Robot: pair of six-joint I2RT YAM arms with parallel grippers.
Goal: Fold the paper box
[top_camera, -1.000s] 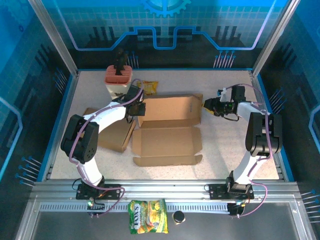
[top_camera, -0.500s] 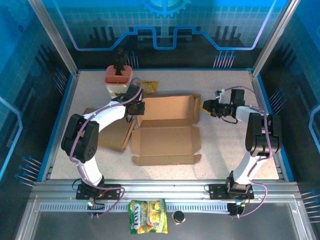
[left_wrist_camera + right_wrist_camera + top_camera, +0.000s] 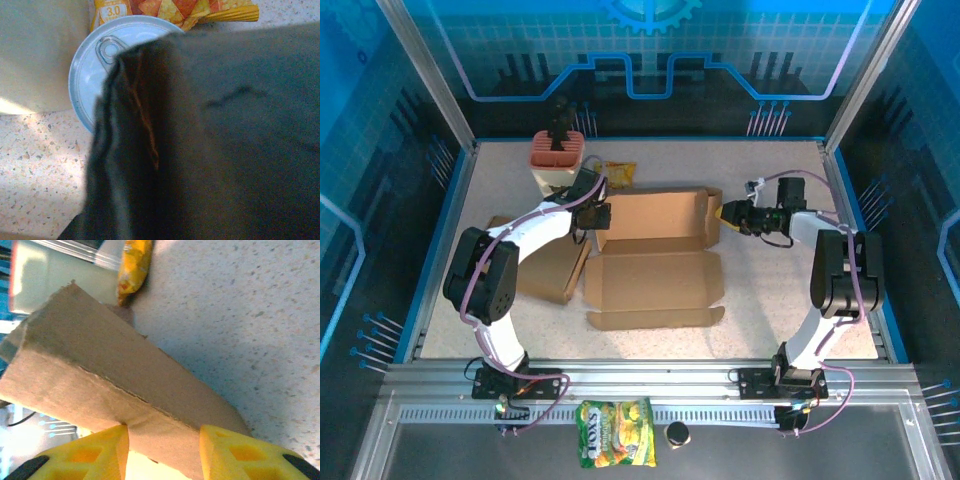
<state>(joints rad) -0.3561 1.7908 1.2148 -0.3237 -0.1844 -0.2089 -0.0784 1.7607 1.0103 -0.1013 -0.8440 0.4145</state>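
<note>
The paper box [image 3: 655, 280] lies unfolded in the middle of the table, its back wall raised and its front flaps flat. My left gripper [image 3: 595, 213] is shut at the box's back left corner. In the left wrist view dark cardboard [image 3: 225, 150] sits right against the camera and hides the fingers. My right gripper [image 3: 725, 214] is at the box's right end. Its yellow fingers [image 3: 240, 452] stand apart, with the brown end flap [image 3: 100, 370] across the gap between them [image 3: 162, 432].
A second flat cardboard piece [image 3: 545, 265] lies under the left arm. A red-and-white holder [image 3: 557, 160], a yellow snack packet [image 3: 619, 175] and a can with a pull-tab lid [image 3: 90, 65] stand behind the box. Another snack bag [image 3: 615, 447] lies on the front rail.
My right gripper has moved slightly left against the box's right end, and the end flap has tilted inward. The left arm has stayed still.
</note>
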